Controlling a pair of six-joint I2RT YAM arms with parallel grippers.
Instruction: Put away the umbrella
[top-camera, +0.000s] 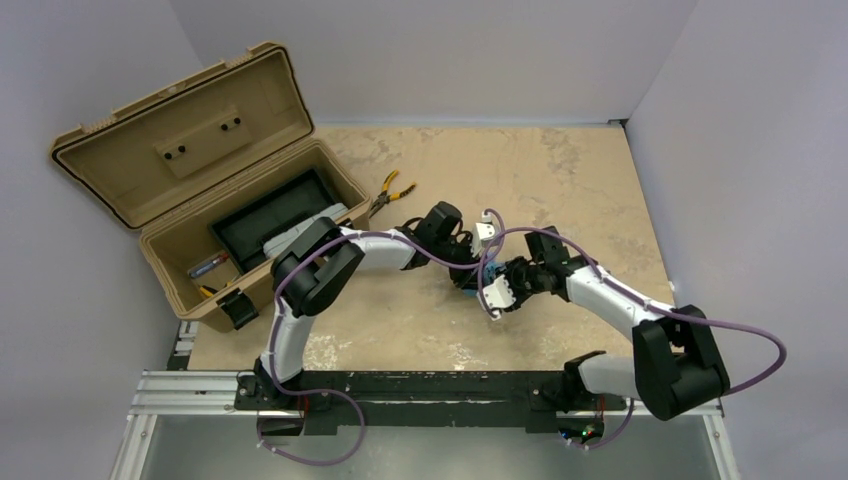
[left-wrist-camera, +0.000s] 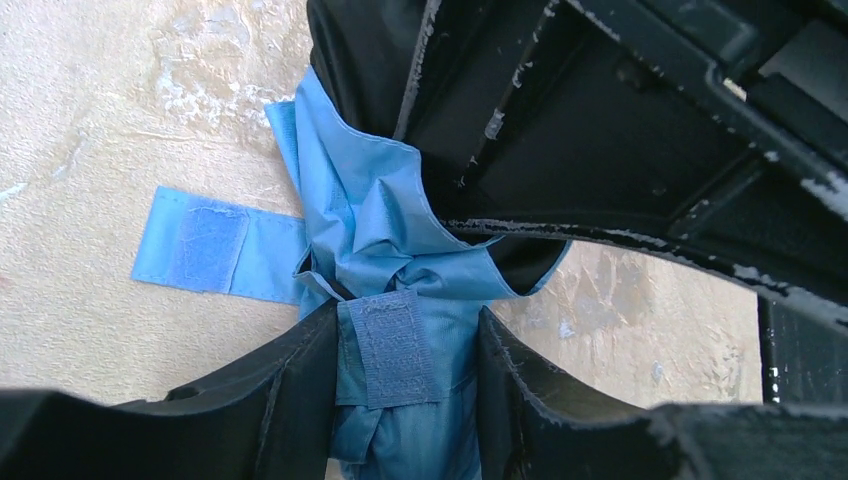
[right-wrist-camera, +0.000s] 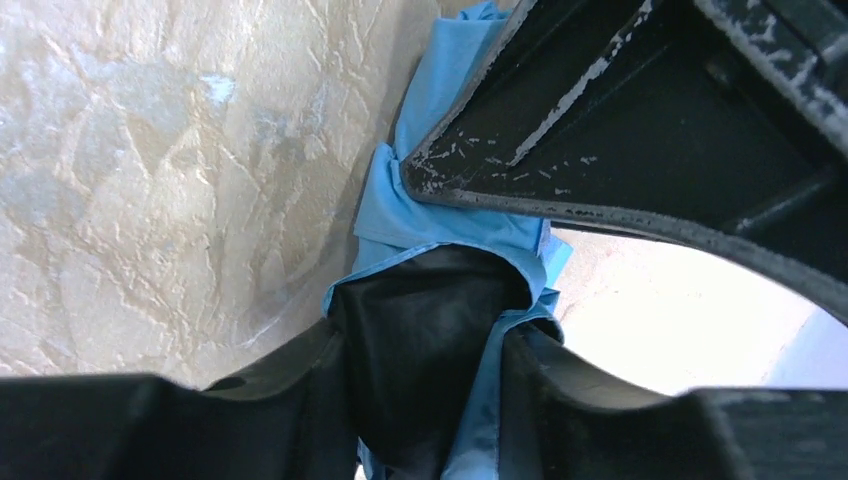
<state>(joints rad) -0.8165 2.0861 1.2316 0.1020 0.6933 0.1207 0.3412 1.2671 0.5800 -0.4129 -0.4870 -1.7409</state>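
Left end effector (left-wrist-camera: 405, 345) and right end effector (right-wrist-camera: 425, 345) clamp umbrella (left-wrist-camera: 370, 200) mid-table (top-camera: 560, 180).

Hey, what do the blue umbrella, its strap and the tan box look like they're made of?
The umbrella: thin woven synthetic cloth, probably nylon or polyester, faint sheen, creasing sharply. Its strap: the same cloth with a fuzzy hook-and-loop patch stitched on. The box: likely moulded hard plastic, matte tan, rounded edges.
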